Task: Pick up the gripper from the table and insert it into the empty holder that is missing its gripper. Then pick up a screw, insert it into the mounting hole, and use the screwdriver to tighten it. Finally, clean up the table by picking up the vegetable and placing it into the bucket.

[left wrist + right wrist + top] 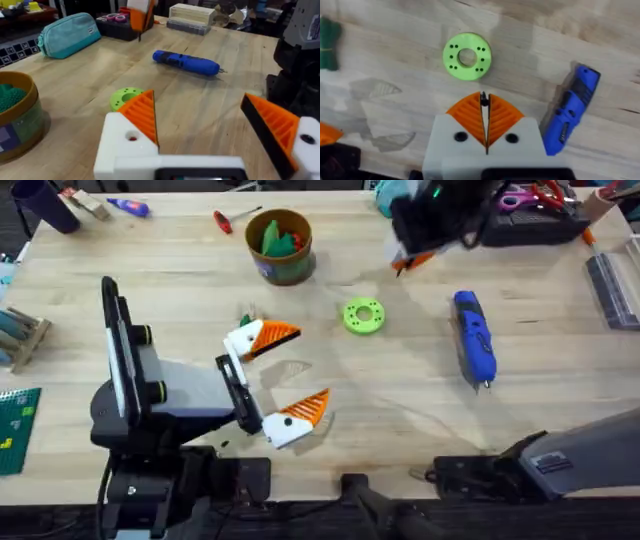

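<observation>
While the left gripper (pixel 197 97) stands wide open, the finger piece (pixel 262 338) sits on the holder (pixel 230 372), its hole (pixel 131 137) empty. Far right and farther back, the right gripper (pixel 483 94) pinches what looks like a tiny screw (pixel 483 99). It must go left.

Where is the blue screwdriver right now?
The blue screwdriver lies flat on the wooden table's right side in the overhead view, just right of the green ring.

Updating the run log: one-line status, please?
left tool open | right tool shut on screw | screwdriver lying free
</observation>
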